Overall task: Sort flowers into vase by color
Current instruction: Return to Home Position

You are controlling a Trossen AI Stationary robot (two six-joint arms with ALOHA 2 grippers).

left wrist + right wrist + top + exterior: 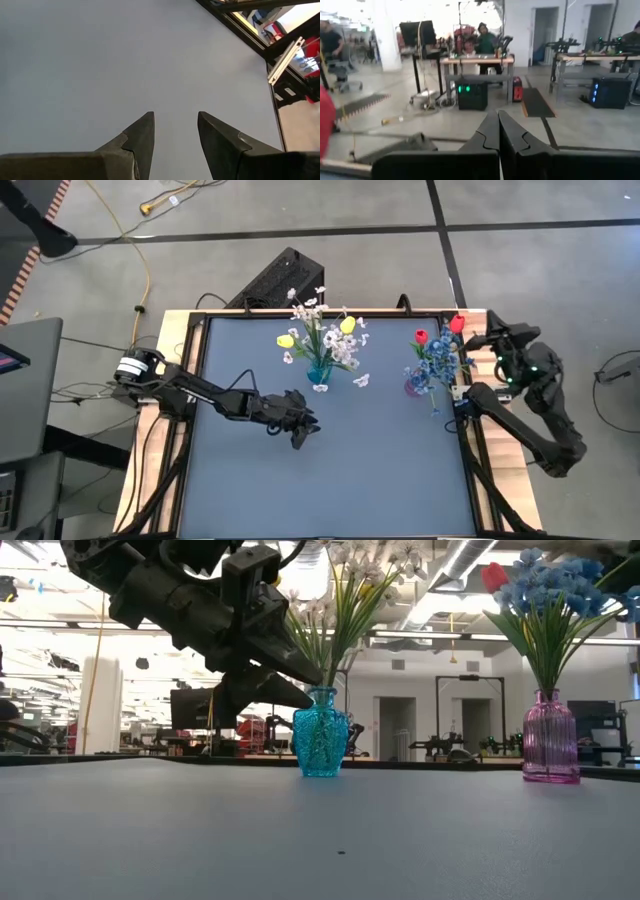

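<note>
A blue glass vase (320,370) (321,735) stands at the table's far middle, holding white blossom sprays and yellow buds (347,325). To its right, a pink glass vase (414,386) (550,740) holds blue blossom sprays (440,360) and red buds (456,323). My left gripper (300,432) (175,117) hovers open above the table, a little nearer than the blue vase and to its left, with nothing between its fingers. My right gripper (497,338) (498,117) is shut and empty, folded back beyond the table's right edge and pointing level into the room.
A black frame rail (470,450) runs around the grey table top (330,480). A black box (280,278) sits on the floor behind the table. People and workbenches (480,45) show in the room beyond. Bare table lies in front of both vases.
</note>
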